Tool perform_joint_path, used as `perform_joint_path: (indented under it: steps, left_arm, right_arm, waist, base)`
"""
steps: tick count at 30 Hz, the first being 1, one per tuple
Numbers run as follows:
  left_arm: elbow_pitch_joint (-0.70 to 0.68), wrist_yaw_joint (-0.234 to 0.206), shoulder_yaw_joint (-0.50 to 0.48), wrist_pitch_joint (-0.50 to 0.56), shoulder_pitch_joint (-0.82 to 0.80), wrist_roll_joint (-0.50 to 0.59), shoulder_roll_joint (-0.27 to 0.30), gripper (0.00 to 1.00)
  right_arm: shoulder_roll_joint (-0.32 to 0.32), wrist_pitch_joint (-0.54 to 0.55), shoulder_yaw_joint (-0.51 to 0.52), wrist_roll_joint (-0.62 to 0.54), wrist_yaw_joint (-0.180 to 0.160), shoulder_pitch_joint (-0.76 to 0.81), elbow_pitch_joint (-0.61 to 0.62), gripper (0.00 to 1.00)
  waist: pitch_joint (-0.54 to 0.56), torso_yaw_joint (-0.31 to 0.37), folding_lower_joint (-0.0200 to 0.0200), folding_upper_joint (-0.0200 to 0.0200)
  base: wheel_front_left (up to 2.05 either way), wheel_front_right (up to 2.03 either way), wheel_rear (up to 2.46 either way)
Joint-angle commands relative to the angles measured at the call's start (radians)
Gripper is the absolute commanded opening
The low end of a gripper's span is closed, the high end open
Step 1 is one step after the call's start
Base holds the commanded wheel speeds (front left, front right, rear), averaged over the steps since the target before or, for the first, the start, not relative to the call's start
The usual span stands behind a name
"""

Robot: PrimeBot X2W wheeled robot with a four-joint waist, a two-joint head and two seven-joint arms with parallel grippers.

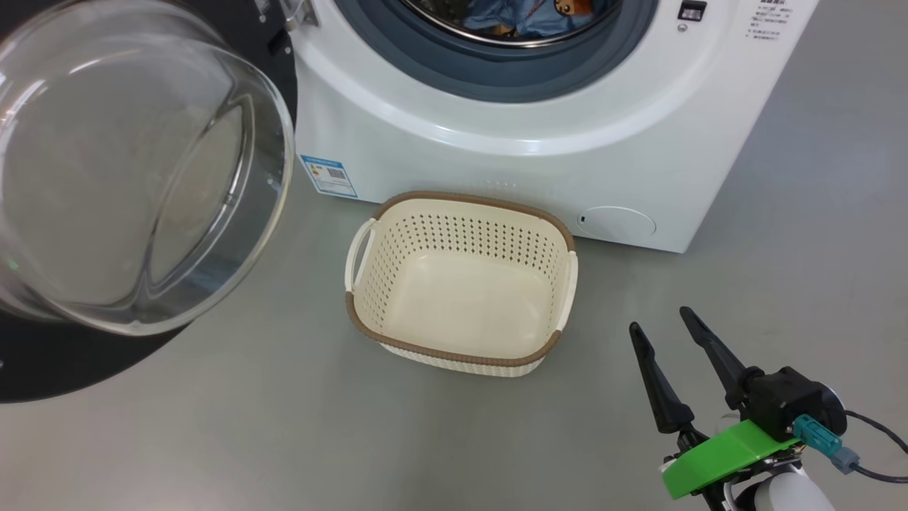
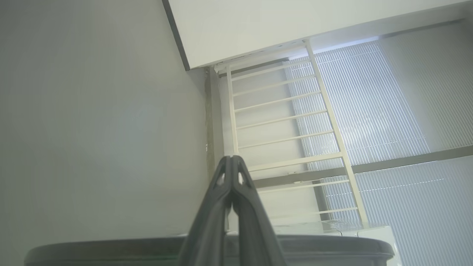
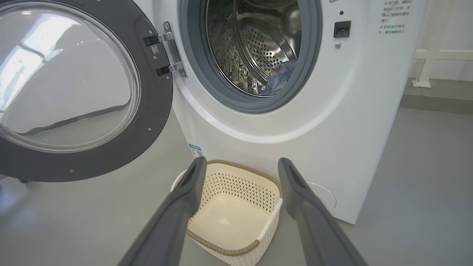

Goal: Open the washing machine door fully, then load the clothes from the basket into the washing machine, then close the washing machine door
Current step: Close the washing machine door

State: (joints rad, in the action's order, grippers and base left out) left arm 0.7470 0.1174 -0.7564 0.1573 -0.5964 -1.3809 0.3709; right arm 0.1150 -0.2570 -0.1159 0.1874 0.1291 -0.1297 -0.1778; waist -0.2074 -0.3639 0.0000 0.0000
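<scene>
The washing machine [image 1: 496, 135] [image 3: 351, 111] stands with its door [image 1: 135, 177] [image 3: 74, 88] swung wide to the left. Light blue clothes [image 1: 525, 18] [image 3: 279, 79] lie inside the steel drum. The cream basket [image 1: 461, 280] [image 3: 232, 214] sits on the floor before the machine with nothing in it. My right gripper [image 1: 660, 319] [image 3: 240, 166] is open, low at the right of the basket, its fingers pointing toward the machine. My left gripper [image 2: 232, 159] is shut on nothing, pointing at a wall and a white ladder-like frame.
Grey floor [image 1: 284, 426] lies all around the basket. The open door overhangs the floor at the left. A white frame [image 3: 428, 55] stands against the wall right of the machine. A dark curved edge [image 2: 111, 247] crosses the bottom of the left wrist view.
</scene>
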Motion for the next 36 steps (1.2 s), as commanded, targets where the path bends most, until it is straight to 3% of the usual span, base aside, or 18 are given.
perform_joint_path:
  steps: [1,18,36]
  left_arm:
    - [-0.007,-0.004,-0.015,0.016,-0.016,-0.003,0.083,0.0]
    - [0.041,0.012,0.01,0.091,-0.04,-0.034,0.094,0.0]
    - [-0.099,0.013,0.086,0.369,0.073,-0.118,0.065,0.0]
  right_arm:
    - [0.004,-0.005,-0.024,0.002,0.002,-0.023,0.027,1.0]
    - [0.012,-0.005,-0.029,0.006,0.002,-0.033,0.021,1.0]
    - [0.011,-0.005,-0.037,0.05,0.002,-0.02,-0.031,1.0]
  waist:
    - [-0.011,0.009,0.0,0.0]
    - [-0.029,0.023,0.0,0.0]
    - [-0.004,0.012,0.0,0.0]
  base:
    - [0.0,0.0,0.0]
    - [0.0,0.0,0.0]
    - [0.0,0.0,0.0]
